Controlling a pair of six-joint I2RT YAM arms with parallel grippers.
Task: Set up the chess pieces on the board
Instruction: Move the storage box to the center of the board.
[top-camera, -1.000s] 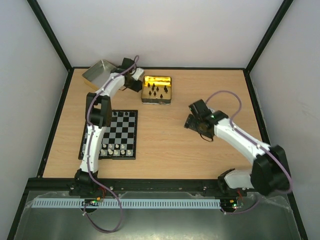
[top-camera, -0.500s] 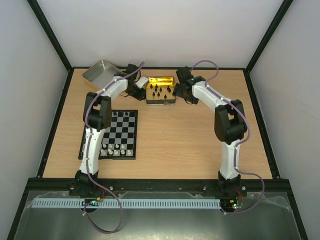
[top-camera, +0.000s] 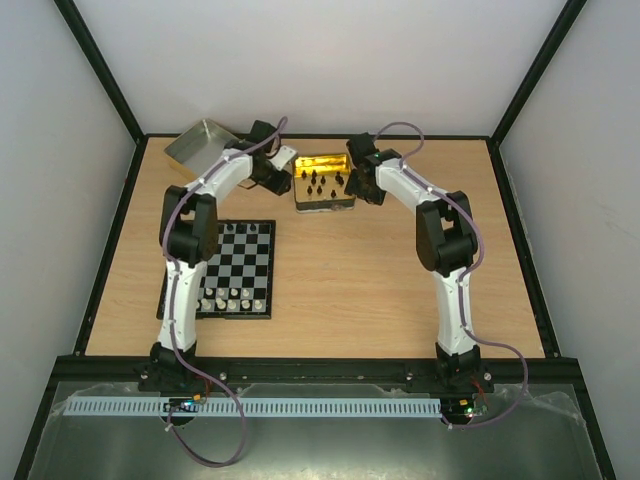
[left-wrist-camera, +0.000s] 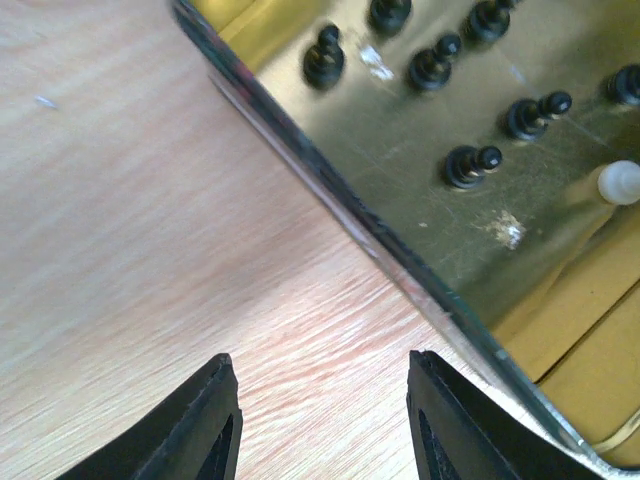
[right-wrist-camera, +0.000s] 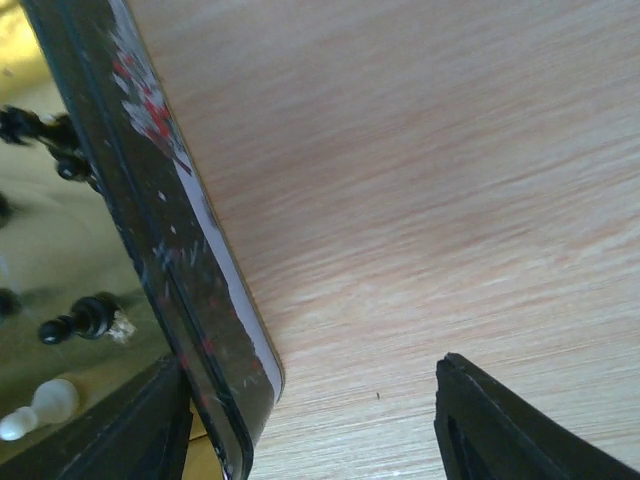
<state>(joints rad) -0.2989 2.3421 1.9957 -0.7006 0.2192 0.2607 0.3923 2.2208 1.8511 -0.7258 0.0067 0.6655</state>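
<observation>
Left wrist, glossy gold tin, knobbed black chess pieces, woodgrain table

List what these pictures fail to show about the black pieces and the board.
- Top view: the board's left columns, hidden under the left arm.
- Top view: the chess pieces in the gold tin, too small to tell types.
- Left wrist view: upper pieces cut off by the frame edge.
- Right wrist view: pieces blurred, partly behind the tin wall.

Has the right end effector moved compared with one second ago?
Yes. The right end effector went from the table's middle toward its far edge and leftward, up to the gold tin.
</observation>
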